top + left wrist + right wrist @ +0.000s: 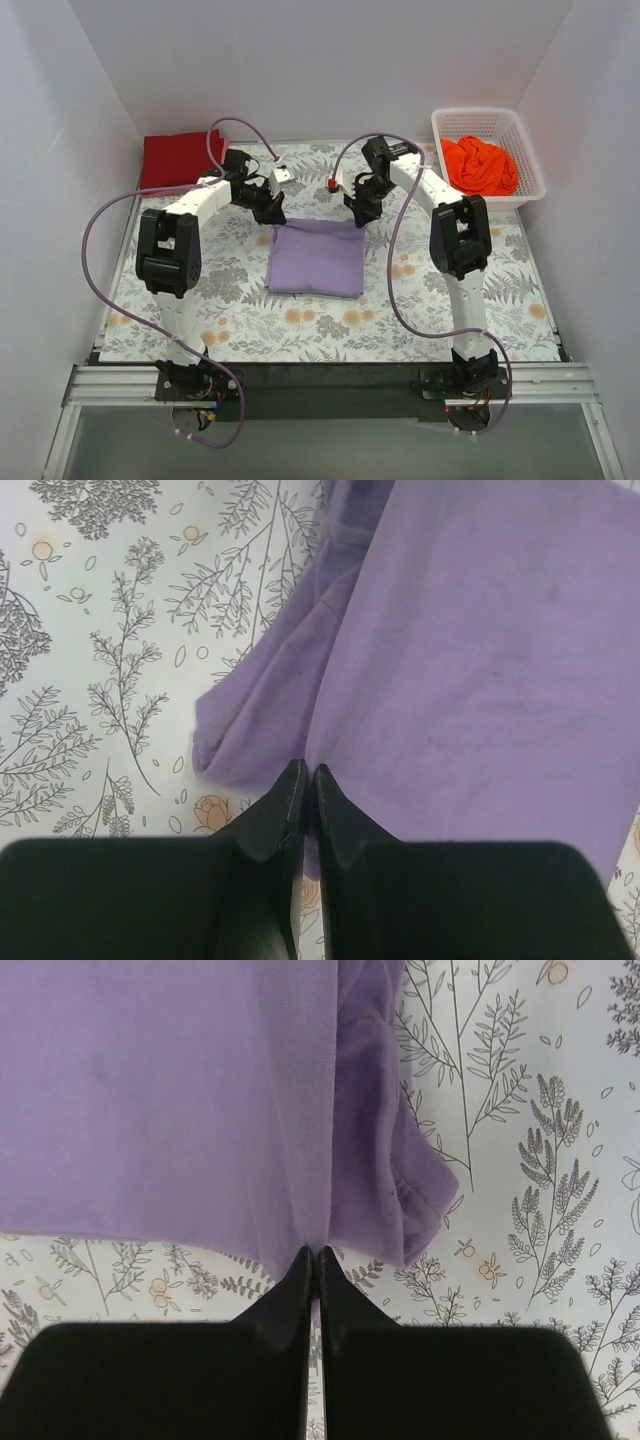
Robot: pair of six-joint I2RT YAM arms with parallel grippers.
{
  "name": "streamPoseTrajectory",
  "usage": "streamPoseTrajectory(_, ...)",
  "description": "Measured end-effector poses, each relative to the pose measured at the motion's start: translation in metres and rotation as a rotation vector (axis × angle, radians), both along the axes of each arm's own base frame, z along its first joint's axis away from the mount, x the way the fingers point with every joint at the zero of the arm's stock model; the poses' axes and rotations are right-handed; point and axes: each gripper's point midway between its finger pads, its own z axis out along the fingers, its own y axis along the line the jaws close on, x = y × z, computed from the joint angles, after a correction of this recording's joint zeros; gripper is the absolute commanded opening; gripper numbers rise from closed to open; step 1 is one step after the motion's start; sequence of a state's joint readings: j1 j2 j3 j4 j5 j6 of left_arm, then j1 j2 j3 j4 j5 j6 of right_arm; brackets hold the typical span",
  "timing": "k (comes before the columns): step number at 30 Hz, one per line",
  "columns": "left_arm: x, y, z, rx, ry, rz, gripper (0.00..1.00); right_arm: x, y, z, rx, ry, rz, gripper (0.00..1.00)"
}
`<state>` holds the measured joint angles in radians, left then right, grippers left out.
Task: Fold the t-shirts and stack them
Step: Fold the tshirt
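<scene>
So the left gripper (306, 778) and right gripper (313, 1258) were both clamped on the folded lavender-purple cloth t-shirt's (318, 258) far edge, pinched bit itself hidden.

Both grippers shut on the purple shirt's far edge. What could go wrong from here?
The left gripper and right gripper pinch the lavender-purple cloth t-shirt only at its edge; it may slip out when pulled.
Bunched sleeves stick out beside both grips; the next fold may trap them crooked.
</scene>
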<state>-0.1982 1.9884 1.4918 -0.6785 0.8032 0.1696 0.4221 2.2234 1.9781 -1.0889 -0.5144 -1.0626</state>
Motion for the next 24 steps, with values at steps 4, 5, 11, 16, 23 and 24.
streamPoseTrajectory(4,0.010,-0.002,0.001,-0.010,-0.027,0.017,0.01,0.008,-0.004,-0.010,-0.007,0.004,-0.018,0.01)
streamPoseTrajectory(5,0.012,-0.003,0.002,-0.014,-0.034,0.024,0.16,0.010,-0.005,-0.010,-0.007,0.000,-0.023,0.04)
streamPoseTrajectory(11,0.032,0.006,0.009,-0.008,-0.037,0.134,0.43,0.033,-0.014,-0.004,-0.042,-0.057,-0.121,0.47)
streamPoseTrajectory(16,0.041,0.029,0.028,-0.087,0.030,0.321,0.44,0.057,-0.026,0.025,-0.001,-0.083,-0.293,0.45)
streamPoseTrajectory(23,-0.023,0.005,0.069,-0.335,0.307,0.424,0.50,-0.018,-0.015,0.072,0.208,0.195,-0.487,0.45)
streamPoseTrajectory(24,-0.039,-0.004,0.068,-0.361,0.365,0.416,0.50,-0.032,-0.010,0.073,0.234,0.245,-0.492,0.45)
